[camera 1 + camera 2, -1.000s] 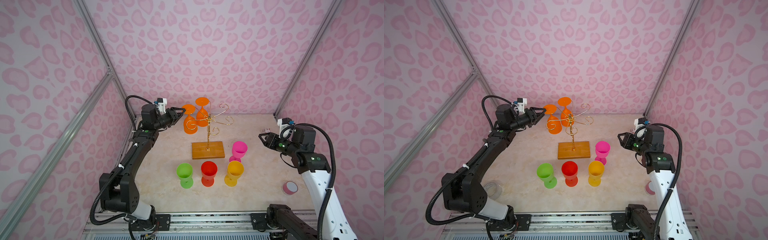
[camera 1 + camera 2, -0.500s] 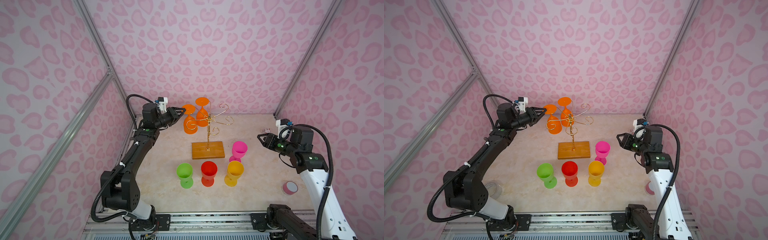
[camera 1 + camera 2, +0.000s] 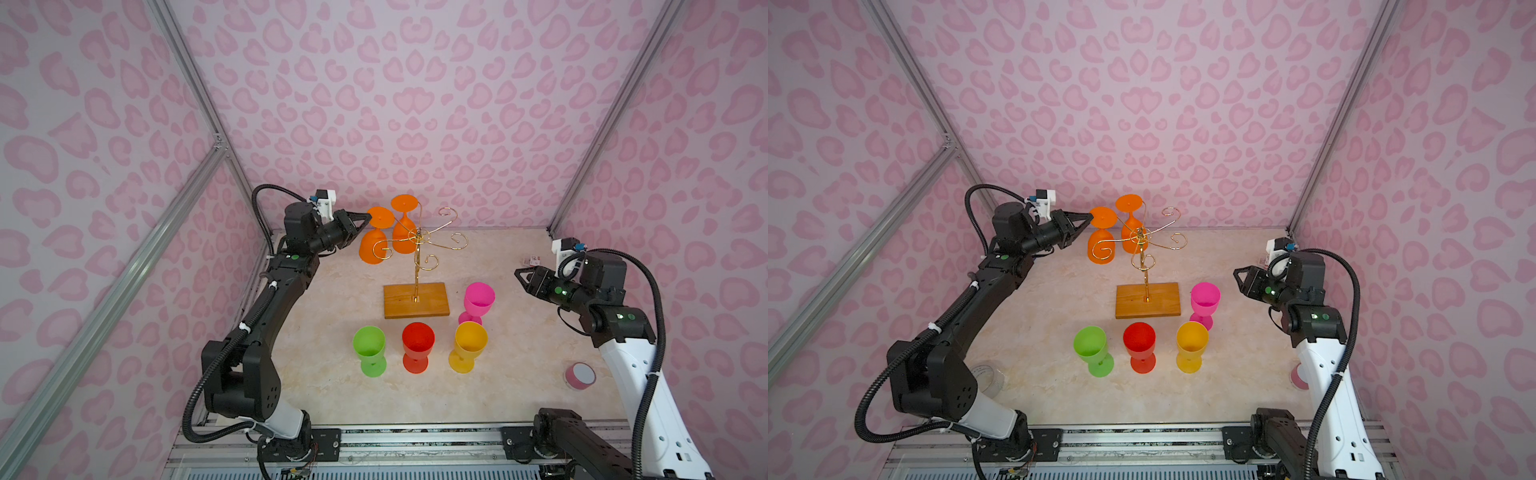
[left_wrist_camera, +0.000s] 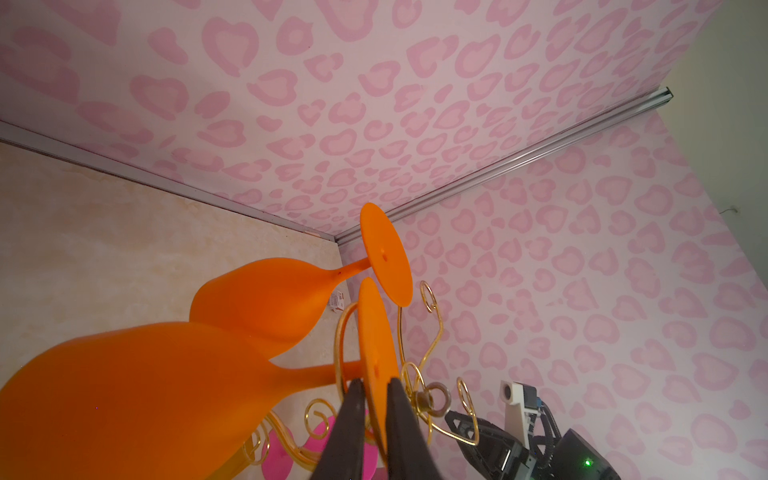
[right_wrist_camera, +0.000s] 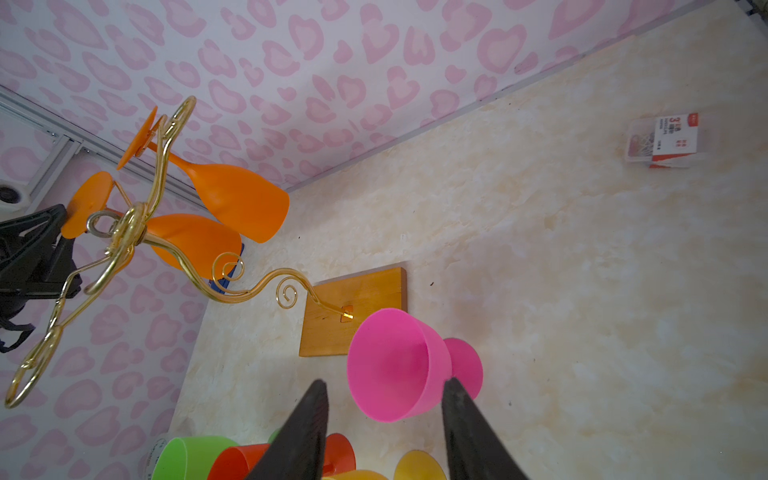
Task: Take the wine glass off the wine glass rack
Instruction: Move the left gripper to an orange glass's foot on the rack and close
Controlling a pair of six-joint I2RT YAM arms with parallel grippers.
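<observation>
The wine glass rack is a gold wire stand on a wooden base at the back middle of the table. Two orange wine glasses hang upside down from its curled arms. My left gripper reaches in from the left, level with the rack's top. In the left wrist view its jaws are shut on the flat foot of the nearer orange wine glass, whose stem still lies in a gold loop. The second orange glass hangs behind it. My right gripper is open and empty, right of the rack.
Upright on the table in front of the rack stand a green glass, a red glass, a yellow glass and a pink glass. A pink tape roll lies near the right arm. A small box sits at the back right.
The left gripper's jaws have closed onto the foot of the nearer orange glass. The glass has tilted, its bowl swinging left, the rack has not moved, and the right arm has barely shifted.
</observation>
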